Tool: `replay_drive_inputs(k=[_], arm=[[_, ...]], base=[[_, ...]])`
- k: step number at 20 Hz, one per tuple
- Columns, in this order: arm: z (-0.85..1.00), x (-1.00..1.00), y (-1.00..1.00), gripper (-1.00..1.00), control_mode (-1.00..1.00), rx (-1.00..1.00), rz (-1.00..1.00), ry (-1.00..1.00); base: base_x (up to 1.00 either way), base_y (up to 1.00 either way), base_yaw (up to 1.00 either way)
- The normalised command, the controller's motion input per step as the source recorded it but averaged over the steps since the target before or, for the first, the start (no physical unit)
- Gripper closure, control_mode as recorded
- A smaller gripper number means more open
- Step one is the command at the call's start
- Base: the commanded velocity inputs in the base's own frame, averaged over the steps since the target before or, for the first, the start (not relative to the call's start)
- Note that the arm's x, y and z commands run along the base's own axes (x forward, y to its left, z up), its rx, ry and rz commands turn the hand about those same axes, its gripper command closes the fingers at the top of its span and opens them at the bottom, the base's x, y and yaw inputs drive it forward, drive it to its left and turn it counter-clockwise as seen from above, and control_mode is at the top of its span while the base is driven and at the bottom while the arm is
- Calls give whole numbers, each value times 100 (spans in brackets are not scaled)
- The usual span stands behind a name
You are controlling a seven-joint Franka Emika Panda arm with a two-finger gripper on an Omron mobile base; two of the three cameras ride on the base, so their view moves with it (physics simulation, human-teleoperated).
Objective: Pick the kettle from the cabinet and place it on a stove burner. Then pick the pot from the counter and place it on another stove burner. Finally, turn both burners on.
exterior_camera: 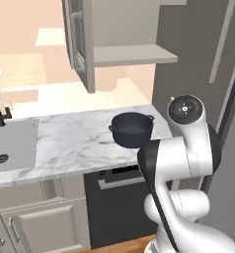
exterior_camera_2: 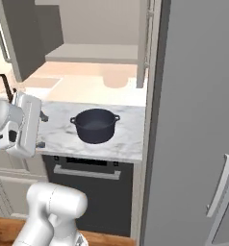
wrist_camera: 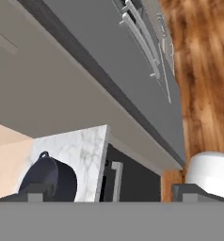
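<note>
The pot (exterior_camera: 131, 129) sits upright on the marble worktop (exterior_camera: 65, 143), near its right end, below the open cabinet (exterior_camera: 129, 54), whose shelf is bare. The pincer (wrist_camera: 112, 193) has its jaws spread wide, holding nothing, apart from the pot.

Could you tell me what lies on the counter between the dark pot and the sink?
Nothing: in the left base view, the white marble counter is bare between the wide round dark blue-grey pot and the grey sink basin.

Dark pot (exterior_camera: 132, 129) upright on counter (exterior_camera: 75, 143), prob. empty.
</note>
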Motion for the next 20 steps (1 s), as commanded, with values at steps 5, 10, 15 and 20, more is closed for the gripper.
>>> replay_drive_inputs(k=[5, 10, 15, 20], arm=[[0, 0, 0, -100, 100, 0, 0, 0], [0, 0, 0, -100, 100, 0, 0, 0], [0, 0, 0, -100, 100, 0, 0, 0], [-3, 24, 19, -100, -100, -3, -8, 2]], base=[[55, 29, -17], [45, 24, -16], [42, 20, -14], [18, 15, -5]])
